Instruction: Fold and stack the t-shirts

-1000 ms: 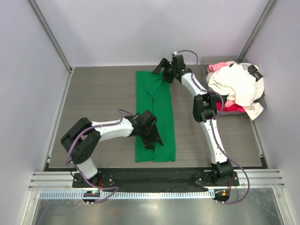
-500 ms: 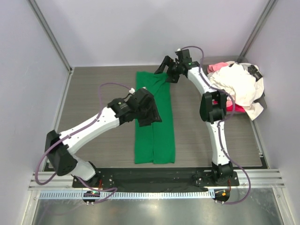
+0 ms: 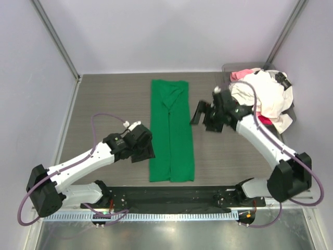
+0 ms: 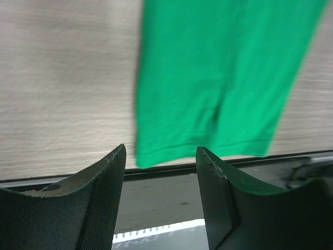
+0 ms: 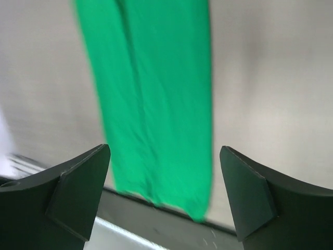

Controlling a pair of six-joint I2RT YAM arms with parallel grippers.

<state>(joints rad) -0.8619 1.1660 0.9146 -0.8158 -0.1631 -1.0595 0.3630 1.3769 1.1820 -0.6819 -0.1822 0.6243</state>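
Note:
The bright green t-shirt (image 3: 171, 130) lies flat as a long narrow strip down the middle of the table; it also shows in the left wrist view (image 4: 218, 78) and the right wrist view (image 5: 156, 104). My left gripper (image 3: 143, 149) is open and empty, just left of the strip's near part, off the cloth. My right gripper (image 3: 202, 113) is open and empty, just right of the strip's far half, off the cloth. A heap of white, pink and red shirts (image 3: 263, 99) sits at the far right.
A clear plastic bin (image 3: 229, 69) holds the shirt heap at the back right corner. A black rail (image 3: 171, 195) runs along the table's near edge, past the green shirt's hem. Grey walls and metal posts enclose the table.
Both grippers have left the green shirt. The left arm rose and moved a little to the left; the right arm swung from the shirt's far end to its right side.

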